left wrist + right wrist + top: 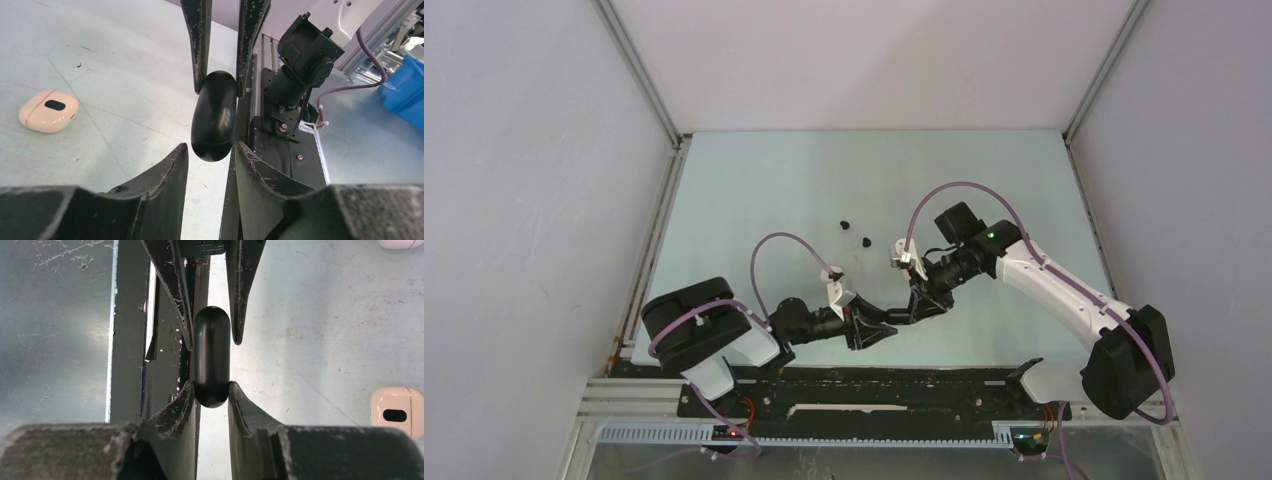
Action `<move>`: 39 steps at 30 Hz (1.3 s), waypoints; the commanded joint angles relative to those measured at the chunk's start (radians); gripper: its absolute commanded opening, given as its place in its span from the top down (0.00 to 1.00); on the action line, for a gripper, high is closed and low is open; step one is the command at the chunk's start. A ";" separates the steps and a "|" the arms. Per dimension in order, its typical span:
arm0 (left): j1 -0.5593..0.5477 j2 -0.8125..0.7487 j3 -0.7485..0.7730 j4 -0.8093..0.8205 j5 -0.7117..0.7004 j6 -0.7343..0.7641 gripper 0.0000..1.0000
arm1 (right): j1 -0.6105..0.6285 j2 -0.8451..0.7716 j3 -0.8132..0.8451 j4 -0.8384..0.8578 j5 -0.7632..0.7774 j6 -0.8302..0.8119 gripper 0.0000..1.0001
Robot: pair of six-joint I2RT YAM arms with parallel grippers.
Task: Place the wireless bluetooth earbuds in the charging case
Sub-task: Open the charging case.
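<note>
Okay: black case (211, 357) pinched edgewise in my R gripper (210, 386), prob for handover or lid opening. My L gripper (210, 146) flanks other end, grip can't tell. Two black earbuds (845, 224) lie on table (754, 180), well apart from case.

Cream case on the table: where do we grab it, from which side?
Likely top-down, pinching across its narrower width: the cream case lies flat on the table, dark oval facing up, rounded sides exposed.

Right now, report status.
Right fingers clamped on black case. Left fingers slack around it. Black earbuds loose on table, not inserted. White case sits apart.
</note>
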 commanded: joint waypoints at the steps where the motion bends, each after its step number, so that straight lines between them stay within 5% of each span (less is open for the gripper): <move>1: 0.024 -0.016 -0.006 0.094 0.016 -0.049 0.55 | -0.002 -0.018 0.003 0.009 -0.008 -0.012 0.90; 39: 0.055 0.009 0.045 0.096 0.079 -0.105 0.51 | 0.017 0.002 0.003 -0.005 -0.014 -0.022 0.90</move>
